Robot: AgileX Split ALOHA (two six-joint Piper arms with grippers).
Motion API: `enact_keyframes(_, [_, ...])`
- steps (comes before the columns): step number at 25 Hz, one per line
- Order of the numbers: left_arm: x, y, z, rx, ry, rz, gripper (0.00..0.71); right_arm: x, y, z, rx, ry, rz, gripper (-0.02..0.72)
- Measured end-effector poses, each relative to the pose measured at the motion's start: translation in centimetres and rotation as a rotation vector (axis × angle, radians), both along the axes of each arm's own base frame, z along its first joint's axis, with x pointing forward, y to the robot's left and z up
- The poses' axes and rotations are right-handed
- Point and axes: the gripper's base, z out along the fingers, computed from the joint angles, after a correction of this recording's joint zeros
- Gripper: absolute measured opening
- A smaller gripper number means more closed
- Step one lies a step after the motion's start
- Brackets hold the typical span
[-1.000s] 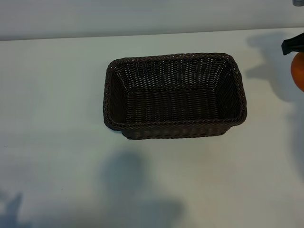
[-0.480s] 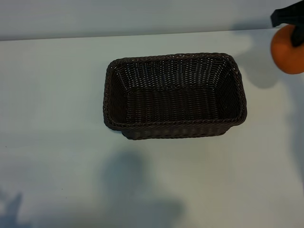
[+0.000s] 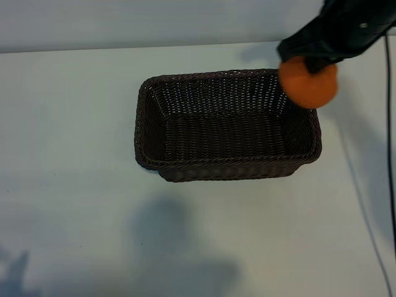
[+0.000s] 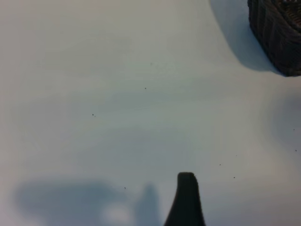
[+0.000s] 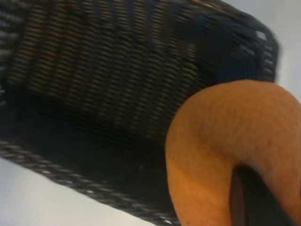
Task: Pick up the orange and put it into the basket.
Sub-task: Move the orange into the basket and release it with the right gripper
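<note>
I see the right tool (image 3: 312, 65) clenched on the orange (image 3: 307, 81), arm reaching in from the far right corner, angled steeply down, fruit over the basket (image 3: 185, 168) rim's far right corner. Left tool (image 4: 186, 197) released, parked high over bare tabletop (image 3: 74, 185).
</note>
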Motion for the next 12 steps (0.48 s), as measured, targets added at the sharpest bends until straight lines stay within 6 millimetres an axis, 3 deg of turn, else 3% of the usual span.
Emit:
enact_keyframes(4, [0.0,0.0,0.0,0.0,0.0,0.0,0.591,0.6,2.5,-0.9,-0.02,0.017,0.064,0.069])
enact_keyframes(12, [0.0,0.0,0.0,0.0,0.0,0.0,0.591,2.4,5.5,-5.4,-0.062,0.113,0.121,0.069])
